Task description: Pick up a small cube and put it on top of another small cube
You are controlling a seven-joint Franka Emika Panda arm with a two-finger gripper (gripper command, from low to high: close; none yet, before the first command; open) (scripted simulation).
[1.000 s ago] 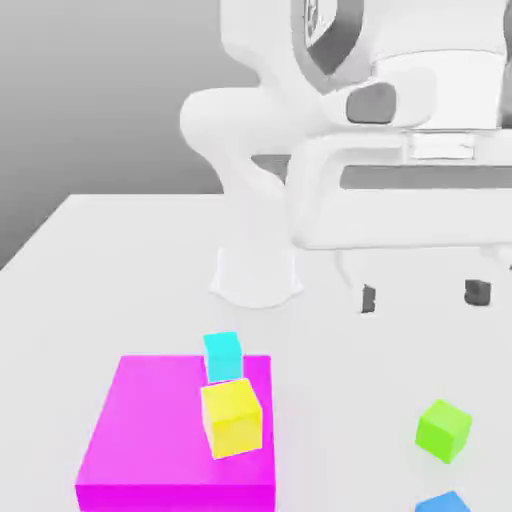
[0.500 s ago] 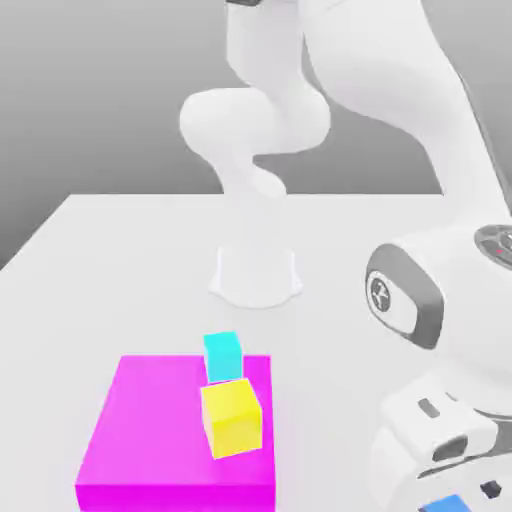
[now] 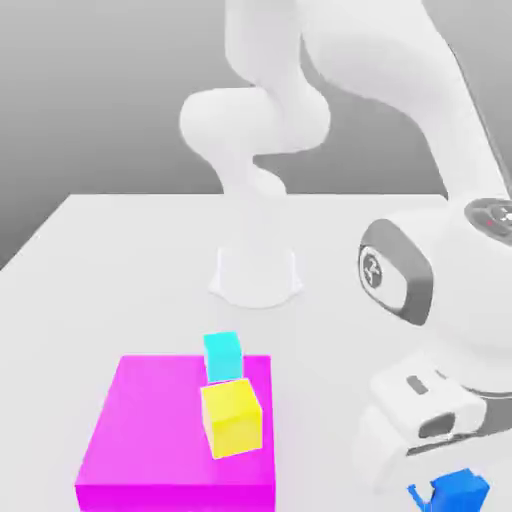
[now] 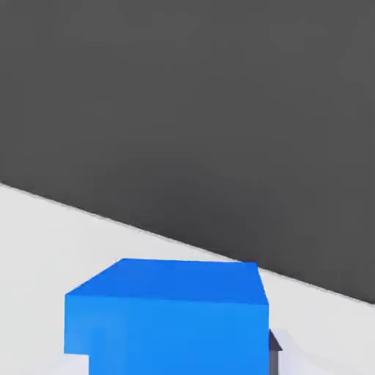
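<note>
The small bright blue cube [image 3: 461, 490] could slip out of the claw [image 3: 448, 492] if the arm lifts it too fast, because only a little of each flat side looks pinched. It could also turn a bit in the grip, and then it would land crooked on the next cube and fall off. No green cube can be seen past the big white arm [image 3: 440, 280], so the arm might bump a block while it carries this one.

The claw is squeezed shut on the small bright blue cube. The cube sits right between the two fingers, low down by the white table [image 3: 120, 260]. In the hand view the blue cube [image 4: 172, 315] is right under the hand, with a dark finger [image 4: 274, 344] touching one side.

Well away from the claw, toward the exterior view's left, lies a big flat pink block [image 3: 150, 440]. A yellow cube [image 3: 232, 417] sits on it, and a lighter cyan cube [image 3: 223, 356] sits just behind the yellow one
</note>
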